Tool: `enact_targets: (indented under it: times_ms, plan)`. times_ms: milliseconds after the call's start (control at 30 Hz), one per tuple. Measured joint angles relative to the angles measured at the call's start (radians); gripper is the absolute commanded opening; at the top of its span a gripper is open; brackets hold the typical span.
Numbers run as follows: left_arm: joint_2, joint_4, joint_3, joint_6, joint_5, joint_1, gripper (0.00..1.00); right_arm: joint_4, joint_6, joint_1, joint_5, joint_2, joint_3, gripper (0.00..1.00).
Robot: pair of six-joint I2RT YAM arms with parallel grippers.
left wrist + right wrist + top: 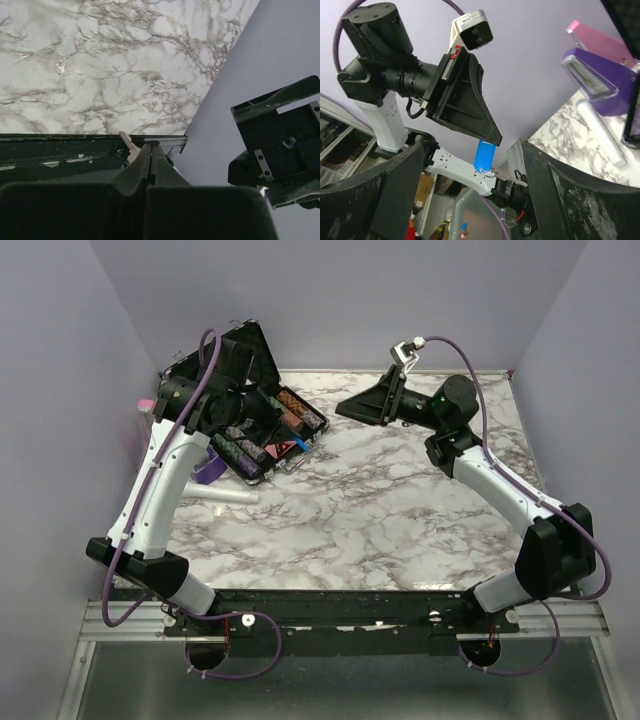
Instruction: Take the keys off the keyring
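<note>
In the right wrist view my left gripper (492, 137) is shut on the top of the keyring's blue tag (484, 155). The thin ring (490, 173) hangs below it, with a silvery key (509, 177) sticking out sideways. From the top, the tag (301, 445) shows at the left gripper (288, 438), held over the black case. In the left wrist view the left gripper (150, 145) is shut and the key (128, 142) pokes out beside it. My right gripper (345, 408) is open, a short way right of the tag, facing it. Its jaws (472, 145) stand wide with nothing between them.
An open black case (262, 365) of poker chips lies at the back left of the marble table (380, 510). A purple item (210, 468), a pink item (140, 410) and a white tube (225, 497) sit near the left wall. Lilac walls close in on three sides.
</note>
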Motion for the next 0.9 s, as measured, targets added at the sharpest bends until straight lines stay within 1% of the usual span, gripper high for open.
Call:
enact_targets:
  times_ms: [233,333,567,900]
  plan:
    - [0.000,-0.001,0.059,-0.034,0.033,0.023,0.00,0.180,0.122,0.021,-0.037,0.084,0.066,0.84]
    - [-0.001,-0.001,0.061,-0.042,0.040,0.035,0.00,0.221,0.153,0.032,-0.042,0.108,0.089,0.82]
    - [-0.005,-0.002,0.061,-0.049,0.058,0.060,0.00,0.260,0.185,0.078,-0.065,0.137,0.114,0.78]
    - [-0.037,0.001,0.037,-0.058,0.106,0.097,0.00,0.259,0.187,0.117,-0.074,0.161,0.129,0.74]
